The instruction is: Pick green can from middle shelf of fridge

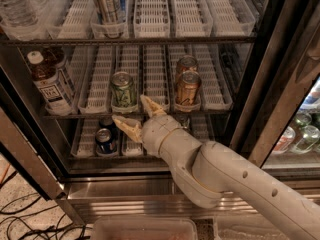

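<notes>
The small green-and-white drink can (123, 90) stands upright at the front of the dark wire middle shelf (212, 91) in the glass-door fridge (260, 84). The tan two-finger tool (139, 116) hangs just below and right of it, spread wide and holding nothing.

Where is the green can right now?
In the camera view, the green can stands at the front of the middle shelf, left of the copper cans; the open gripper is just below it.
</notes>
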Motion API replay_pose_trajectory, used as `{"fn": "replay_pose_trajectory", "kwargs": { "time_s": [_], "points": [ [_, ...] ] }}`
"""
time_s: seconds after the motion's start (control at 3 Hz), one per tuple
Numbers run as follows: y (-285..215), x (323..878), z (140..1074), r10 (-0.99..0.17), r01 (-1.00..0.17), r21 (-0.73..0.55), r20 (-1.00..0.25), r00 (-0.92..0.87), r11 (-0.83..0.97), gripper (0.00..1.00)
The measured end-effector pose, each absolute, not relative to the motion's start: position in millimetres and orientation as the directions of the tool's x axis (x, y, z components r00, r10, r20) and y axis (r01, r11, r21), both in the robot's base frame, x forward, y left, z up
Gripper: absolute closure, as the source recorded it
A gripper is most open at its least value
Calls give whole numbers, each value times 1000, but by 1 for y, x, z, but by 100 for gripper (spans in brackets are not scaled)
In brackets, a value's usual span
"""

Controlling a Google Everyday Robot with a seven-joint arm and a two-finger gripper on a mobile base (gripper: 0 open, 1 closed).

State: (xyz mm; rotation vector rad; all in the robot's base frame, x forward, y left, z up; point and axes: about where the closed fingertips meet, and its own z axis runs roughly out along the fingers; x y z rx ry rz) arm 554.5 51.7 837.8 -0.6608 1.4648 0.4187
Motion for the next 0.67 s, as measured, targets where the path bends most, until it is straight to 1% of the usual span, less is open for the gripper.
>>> {"fn": "replay_pose_trajectory", "kwargs": {
  "time_s": [0.33, 0.67],
  "points": [
    [53, 556, 839, -114, -634, -139, -990, 80, 761, 37],
    [57, 567, 839, -80, -642, -108, -994, 72, 759, 37]
  ]
}}
